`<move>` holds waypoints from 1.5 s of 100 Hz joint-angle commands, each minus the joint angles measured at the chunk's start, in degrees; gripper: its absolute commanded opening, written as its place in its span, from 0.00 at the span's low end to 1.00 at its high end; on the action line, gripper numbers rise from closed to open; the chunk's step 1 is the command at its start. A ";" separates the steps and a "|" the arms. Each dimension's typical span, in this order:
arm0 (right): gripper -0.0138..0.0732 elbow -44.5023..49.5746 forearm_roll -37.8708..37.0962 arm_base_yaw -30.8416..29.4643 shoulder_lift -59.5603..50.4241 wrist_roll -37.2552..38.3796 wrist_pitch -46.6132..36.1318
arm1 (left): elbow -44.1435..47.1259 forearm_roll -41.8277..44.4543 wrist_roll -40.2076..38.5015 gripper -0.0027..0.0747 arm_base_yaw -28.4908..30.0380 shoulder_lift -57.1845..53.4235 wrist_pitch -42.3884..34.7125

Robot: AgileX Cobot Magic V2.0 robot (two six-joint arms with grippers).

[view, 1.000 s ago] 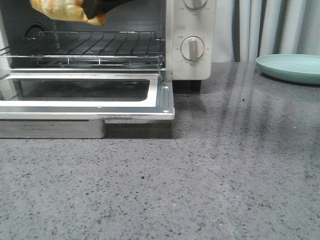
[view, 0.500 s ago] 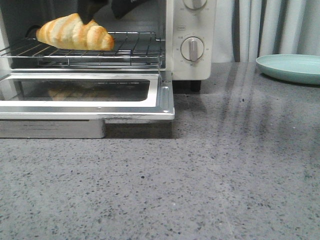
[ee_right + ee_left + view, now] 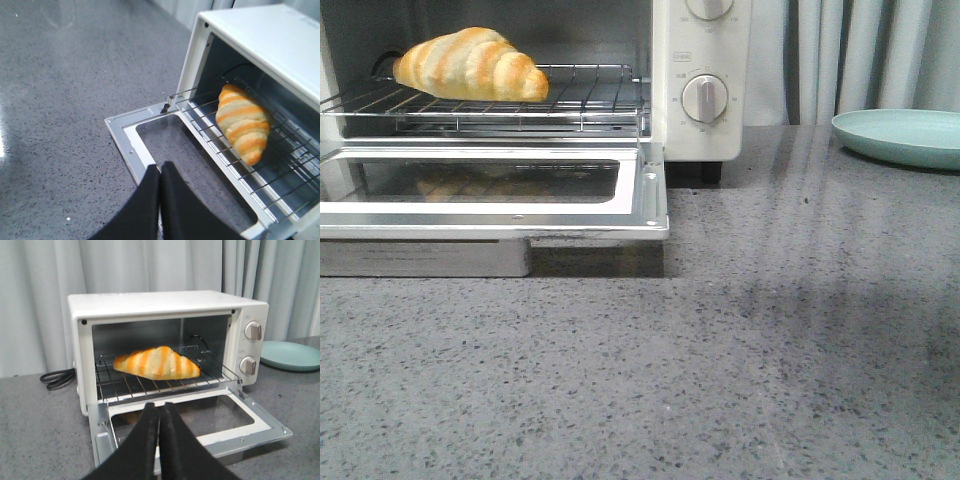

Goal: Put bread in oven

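The bread lay on the wire rack inside the oven, its striped back up and its tapered ends pointing along the rack's width. The oven stood toward the far left part of the tabletop, its glass door dropped flat and open toward the near edge (a faint reflection of the bread showed in the pane). Two round dials sat on the panel to the right of the cavity. A black cord lay coiled on the tabletop beside the oven's far side. A pale green plate rested near the far right edge, well apart from the oven.

My left fingers were pressed together, holding nothing, hanging in front of the open door and apart from the bread. My right fingers were likewise pressed together and empty, above the door's outer corner, clear of the rack
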 commanded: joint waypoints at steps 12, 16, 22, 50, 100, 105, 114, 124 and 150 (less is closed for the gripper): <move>0.10 11.57 -8.36 -1.23 -18.44 -0.27 -3.53 | 2.12 -1.70 -1.51 0.01 0.02 -1.54 -4.86; 0.10 13.15 -9.37 -1.74 -20.57 -0.27 -3.68 | 2.70 -1.84 -1.51 0.01 0.02 -1.54 -5.53; 0.10 14.99 -9.38 -2.37 -22.80 -0.27 -3.52 | 3.77 -1.84 -1.51 0.01 0.02 -1.54 -6.55; 0.10 15.98 -18.51 -3.89 -29.55 0.08 2.72 | 6.63 -1.98 -1.51 0.01 0.02 -1.54 -8.05; 0.10 16.41 -26.93 -6.44 -39.71 9.47 12.31 | 6.87 -2.10 -1.51 0.01 0.02 -1.54 -7.93; 0.10 16.41 -26.93 -6.44 -39.71 9.47 12.31 | 6.87 -2.10 -1.51 0.01 0.02 -1.54 -7.93; 0.10 16.41 -26.93 -6.44 -39.71 9.47 12.31 | 6.87 -2.10 -1.51 0.01 0.02 -1.54 -7.93; 0.10 16.41 -26.93 -6.44 -39.71 9.47 12.31 | 6.87 -2.10 -1.51 0.01 0.02 -1.54 -7.93; 0.10 16.41 -26.93 -6.44 -39.71 9.47 12.31 | 6.87 -2.10 -1.51 0.01 0.02 -1.54 -7.93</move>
